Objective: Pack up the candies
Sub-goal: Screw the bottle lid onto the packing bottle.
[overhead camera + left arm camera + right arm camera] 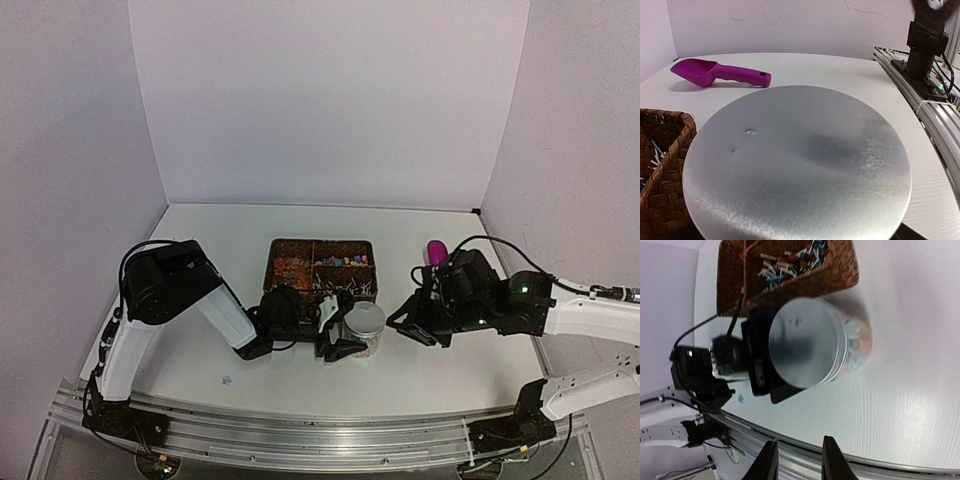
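A clear jar with a flat silver lid (365, 318) stands in front of the wicker basket (282, 248). Small pink, orange and white candies (860, 344) show through the jar's wall. More candies (346, 261) lie in the basket's back right compartment. My left gripper (342, 330) holds the jar from its left side, with a finger on either side of it. In the left wrist view the lid (800, 165) fills the frame and hides the fingers. My right gripper (402, 325) is open and empty, just right of the jar. Its fingertips (766, 463) are apart from the jar.
White-sticked lollipops (782, 266) fill the basket's front right compartment. A magenta scoop (437, 250) lies right of the basket and also shows in the left wrist view (720, 74). The metal rail (300, 425) runs along the table's near edge.
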Controlling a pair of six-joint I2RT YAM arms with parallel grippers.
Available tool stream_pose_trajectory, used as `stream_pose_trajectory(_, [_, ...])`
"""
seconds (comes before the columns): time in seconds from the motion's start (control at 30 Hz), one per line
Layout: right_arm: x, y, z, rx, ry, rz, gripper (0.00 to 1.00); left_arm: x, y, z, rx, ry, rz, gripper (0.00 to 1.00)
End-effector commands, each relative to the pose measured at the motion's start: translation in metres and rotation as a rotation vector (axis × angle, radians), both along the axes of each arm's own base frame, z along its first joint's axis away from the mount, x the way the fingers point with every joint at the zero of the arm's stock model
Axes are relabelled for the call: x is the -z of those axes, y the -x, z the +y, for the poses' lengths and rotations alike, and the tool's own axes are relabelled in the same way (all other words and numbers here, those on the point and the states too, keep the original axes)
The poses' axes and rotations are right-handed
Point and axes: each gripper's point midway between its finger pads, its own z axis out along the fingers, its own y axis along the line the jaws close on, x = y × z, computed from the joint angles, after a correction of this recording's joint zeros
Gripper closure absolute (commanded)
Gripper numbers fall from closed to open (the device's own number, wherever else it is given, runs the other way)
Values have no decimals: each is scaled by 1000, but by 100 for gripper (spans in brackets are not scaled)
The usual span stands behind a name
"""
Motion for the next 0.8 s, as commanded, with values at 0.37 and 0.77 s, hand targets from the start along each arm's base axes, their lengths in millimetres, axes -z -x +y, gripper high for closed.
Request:
stream_pose_trajectory(0.37, [-15, -46, -47, 86, 185, -122, 53, -37, 12, -4, 122, -11, -115, 6])
stream_pose_trajectory(0.77, [-34, -66, -44, 81, 217, -178, 27, -77, 16, 10, 107, 1, -200, 0])
